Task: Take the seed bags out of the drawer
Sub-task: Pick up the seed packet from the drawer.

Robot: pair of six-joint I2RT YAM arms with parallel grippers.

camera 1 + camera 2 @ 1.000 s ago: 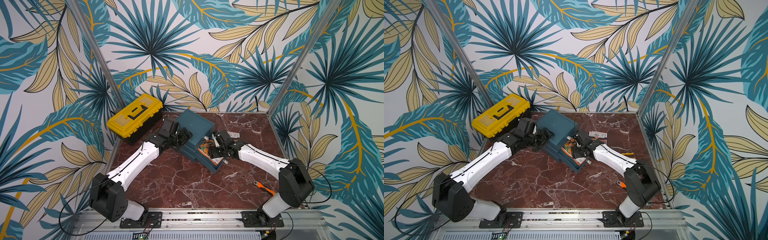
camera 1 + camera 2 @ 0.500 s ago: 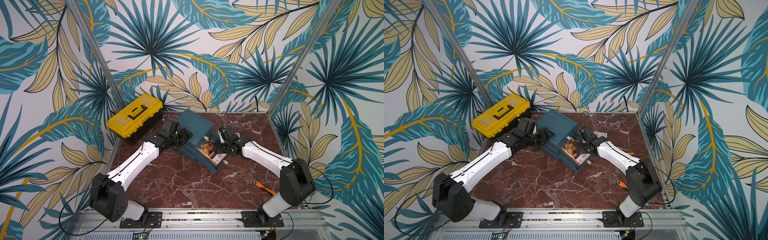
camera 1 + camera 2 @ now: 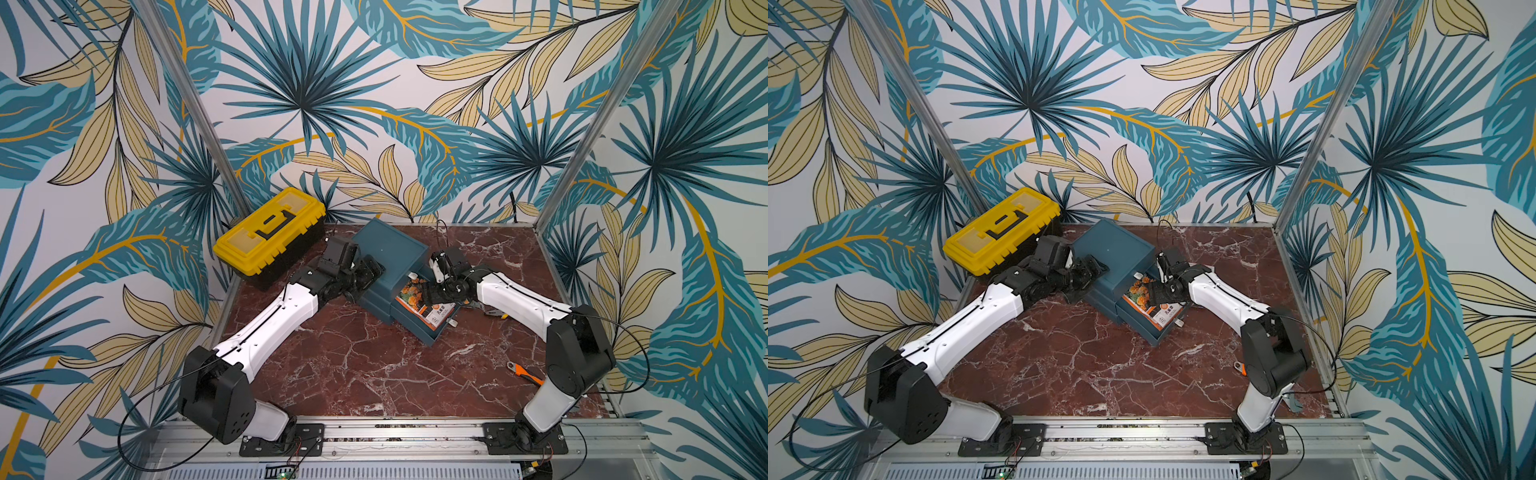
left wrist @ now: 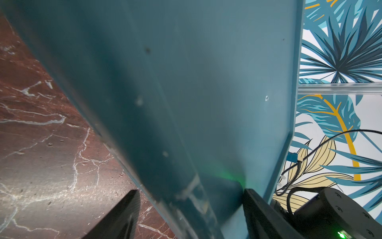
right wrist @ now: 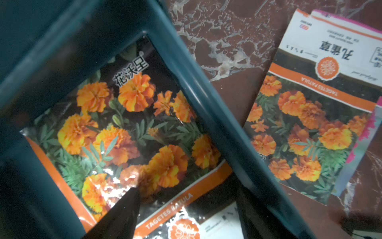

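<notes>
Hovering right tool (image 5: 187,189): spread wide over glossy orange-marigold seed packet (image 5: 128,132) in teal plastic drawer (image 5: 217,128).
Risk: flat, slick packet may slip the pinch.

Right gripper (image 3: 429,292): back it comes! It is brought farther over the open drawer (image 3: 411,328) again. A second ago it was low at this same drawer, and half a second ago it was over the drawer's right edge.

Seed bag (image 3: 434,309): half a second ago most of its front was laid bare in the drawer. Now the flower end is still partly covered by the gripper in both top views, and only some marigolds, the orange band and the white end are left showing.

Fingers (image 5: 124,213): now seen in the right wrist view spread apart just above the bag's marigold print, with nothing pinched between them.
</notes>
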